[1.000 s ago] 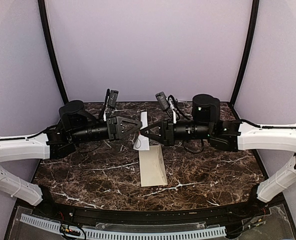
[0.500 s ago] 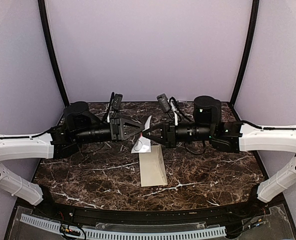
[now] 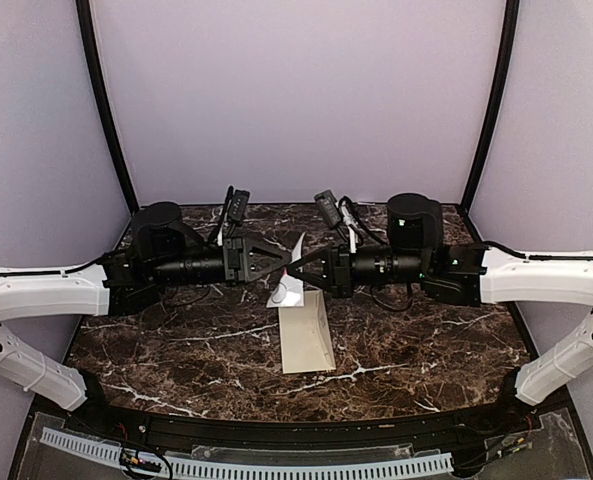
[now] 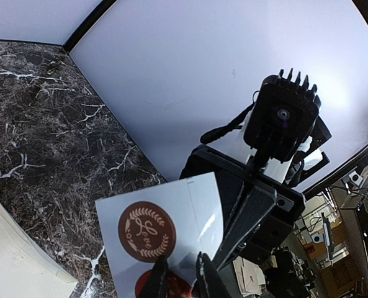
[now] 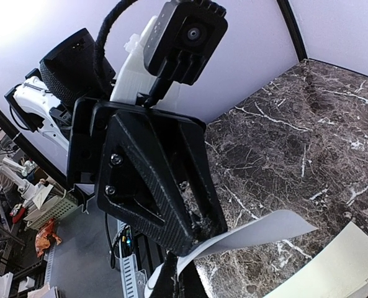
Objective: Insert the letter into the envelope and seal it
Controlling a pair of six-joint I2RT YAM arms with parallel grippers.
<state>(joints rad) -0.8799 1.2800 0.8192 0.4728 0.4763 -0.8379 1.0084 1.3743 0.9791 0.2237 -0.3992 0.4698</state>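
A cream envelope lies flat on the marble table. The letter is not in view. Above the envelope's far end my two grippers meet tip to tip. My right gripper is shut on the edge of a white sticker sheet, which curls in the right wrist view. The sheet carries a brown round seal and a reddish one below it. My left gripper stands open by a narrow gap, its fingertips against the sheet by the reddish seal.
Both arms stretch level across the middle of the table, well above it. The envelope's near corner shows in the wrist views. Curved walls close the back and both sides.
My left gripper has moved right until its tips reach the sheet, and its jaws have narrowed. The sheet has tilted and sunk slightly. The right gripper has hardly moved.
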